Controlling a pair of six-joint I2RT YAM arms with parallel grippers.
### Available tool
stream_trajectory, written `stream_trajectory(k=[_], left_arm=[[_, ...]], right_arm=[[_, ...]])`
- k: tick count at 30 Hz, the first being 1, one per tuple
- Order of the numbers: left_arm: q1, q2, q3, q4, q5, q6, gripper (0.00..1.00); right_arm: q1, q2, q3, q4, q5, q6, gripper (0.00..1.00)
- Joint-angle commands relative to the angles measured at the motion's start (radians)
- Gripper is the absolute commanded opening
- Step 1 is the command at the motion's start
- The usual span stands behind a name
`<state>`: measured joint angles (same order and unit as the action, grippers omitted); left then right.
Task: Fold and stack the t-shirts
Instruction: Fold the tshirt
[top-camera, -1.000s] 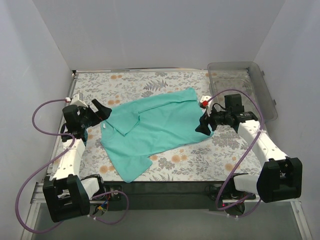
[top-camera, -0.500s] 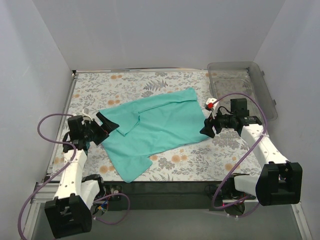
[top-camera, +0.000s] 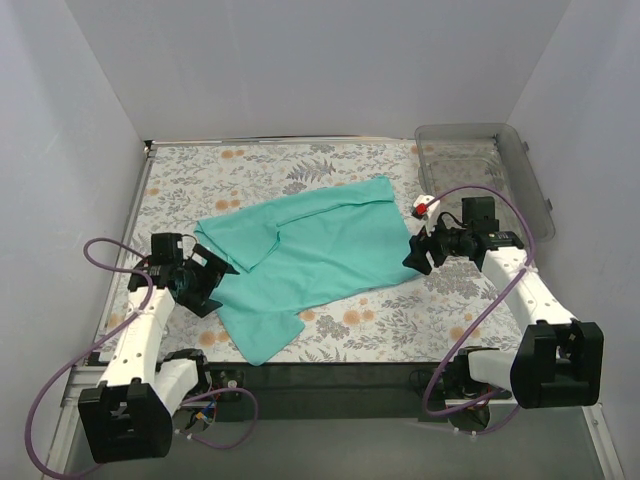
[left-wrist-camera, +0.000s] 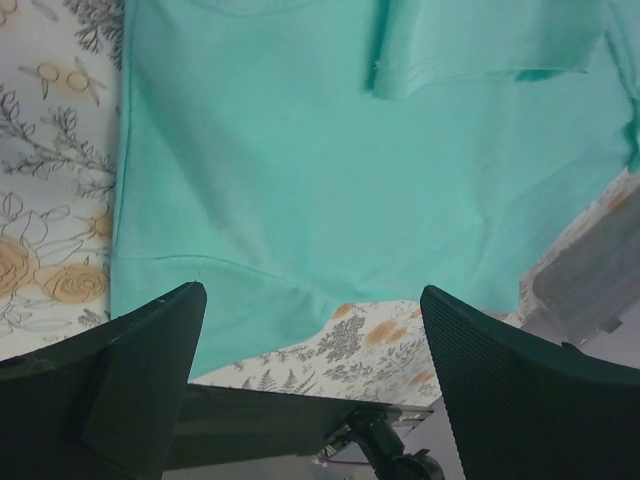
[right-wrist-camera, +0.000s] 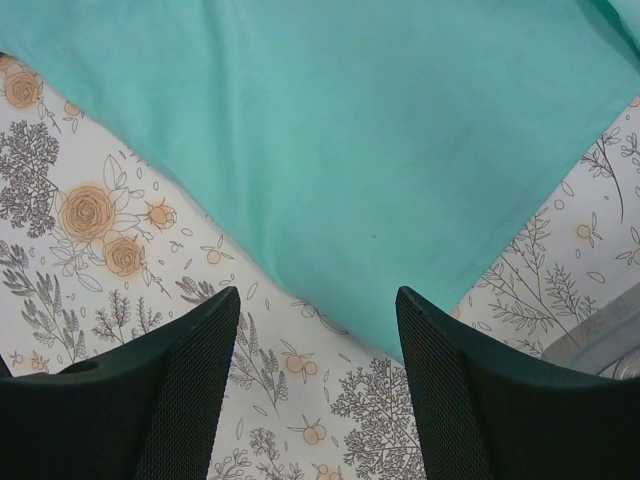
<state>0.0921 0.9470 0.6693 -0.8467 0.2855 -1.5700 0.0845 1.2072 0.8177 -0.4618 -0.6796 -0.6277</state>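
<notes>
The teal t-shirt (top-camera: 310, 255) lies spread and slanted across the middle of the floral table, one sleeve folded over its chest (top-camera: 262, 250) and another sleeve pointing to the front (top-camera: 262, 335). It fills the upper part of the left wrist view (left-wrist-camera: 350, 170) and of the right wrist view (right-wrist-camera: 350, 130). My left gripper (top-camera: 215, 280) is open and empty at the shirt's left edge, its jaws wide apart. My right gripper (top-camera: 413, 255) is open and empty just off the shirt's right corner.
A clear plastic bin (top-camera: 480, 170) stands at the back right corner. The floral table cover (top-camera: 400, 310) ends at a dark front edge (top-camera: 330, 375). White walls close in the left, back and right sides.
My left gripper has moved down and toward the near edge along the shirt's left side. My right gripper has drawn a little to the right, off the shirt corner. The shirt lies as before.
</notes>
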Motion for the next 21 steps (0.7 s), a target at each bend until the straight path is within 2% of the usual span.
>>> stream_trajectory(k=[1,7,14,21], left_arm=[[-0.022,0.009,-0.002,-0.101,-0.049,-0.081,0.82],[-0.064,0.076,-0.007,-0.124,-0.071,-0.125,0.79],[-0.175,0.180,0.001,-0.166,-0.091,-0.131,0.73],[-0.199,0.228,0.026,-0.195,-0.161,-0.130,0.69]], right_arm=[[-0.005,0.009,0.021,0.025,0.005,0.017,0.60],[-0.006,0.020,0.024,0.025,0.002,0.026,0.60],[-0.006,0.020,0.026,0.025,0.023,0.028,0.60],[-0.006,0.041,0.031,0.023,0.032,0.033,0.60]])
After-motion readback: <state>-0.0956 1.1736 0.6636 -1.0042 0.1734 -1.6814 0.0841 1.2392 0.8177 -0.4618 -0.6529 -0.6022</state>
